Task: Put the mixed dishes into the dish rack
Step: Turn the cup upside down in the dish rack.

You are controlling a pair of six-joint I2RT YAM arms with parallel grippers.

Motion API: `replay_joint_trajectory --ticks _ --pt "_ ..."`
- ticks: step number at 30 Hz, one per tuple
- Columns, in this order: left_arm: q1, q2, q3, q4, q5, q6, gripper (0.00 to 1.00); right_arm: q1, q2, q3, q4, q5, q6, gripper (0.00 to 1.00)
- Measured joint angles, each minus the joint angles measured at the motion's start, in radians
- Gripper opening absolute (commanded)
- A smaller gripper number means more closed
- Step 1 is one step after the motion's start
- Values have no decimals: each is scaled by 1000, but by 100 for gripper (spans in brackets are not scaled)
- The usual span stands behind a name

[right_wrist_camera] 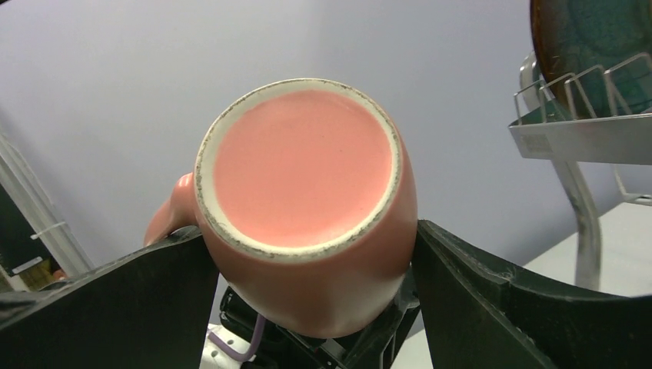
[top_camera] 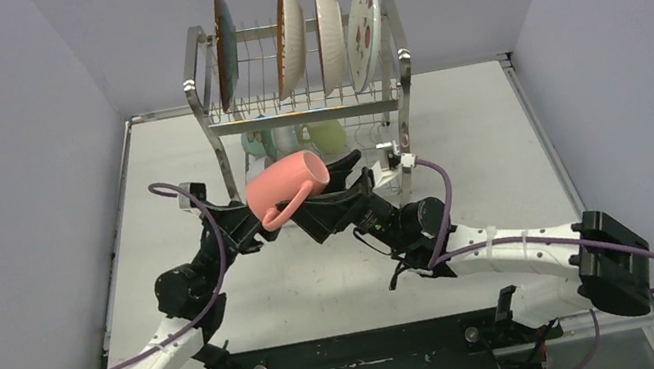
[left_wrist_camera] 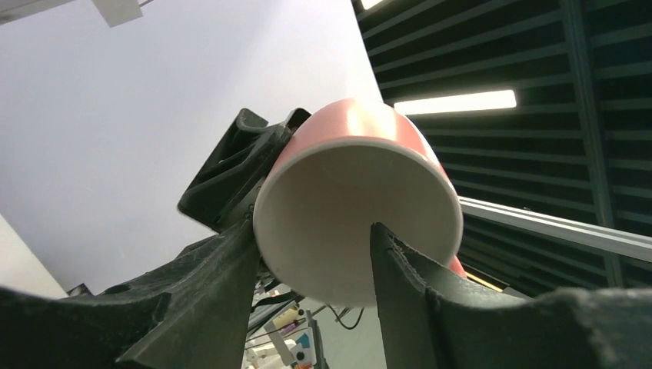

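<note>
In the air in front of the dish rack (top_camera: 306,119), the pink mug (top_camera: 287,183) lies on its side, up off the table (top_camera: 497,134). Its handle (top_camera: 280,215) points away from the rack.

The right gripper (right_wrist_camera: 311,254) squeezes the mug, one finger on each side of its round body, so it does not fall. The left gripper (left_wrist_camera: 311,231) is half open. One finger is inside the mug's mouth and one is outside, and they do not pinch the wall. It grips nothing. I think the arms meet here so the right one can carry the mug to the rack.

There is one pink mug and two grippers. Four plates (top_camera: 288,39) stand on edge in the top slots, which keep them from tipping. Below them sit a green mug (top_camera: 326,134) and a mint-green bowl (top_camera: 257,142). I cannot count the bowls.
</note>
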Motion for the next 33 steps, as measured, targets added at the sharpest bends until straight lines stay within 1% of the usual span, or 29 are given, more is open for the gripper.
replay_joint_trajectory --ticks 9,14,18,22,25,29,33 --pt "0 -101 -103 -42 -4 16 55 -10 -209 -78 -200 113 -152 20" --pt "9 -130 -127 -102 1 38 56 -9 -320 -84 -395 175 -252 20" --pt "41 -159 -133 -175 30 75 55 -9 -373 -84 -560 240 -326 19" --pt "87 -182 -158 -259 68 114 53 -9 -375 -83 -720 310 -389 20" --pt "116 -197 -178 -351 98 153 51 -9 -357 -82 -824 373 -433 20" --pt "125 -208 -177 -487 127 224 50 -9 -304 -78 -895 452 -471 21" --pt "125 -195 -150 -650 160 316 48 -9 -204 -42 -940 547 -499 21"
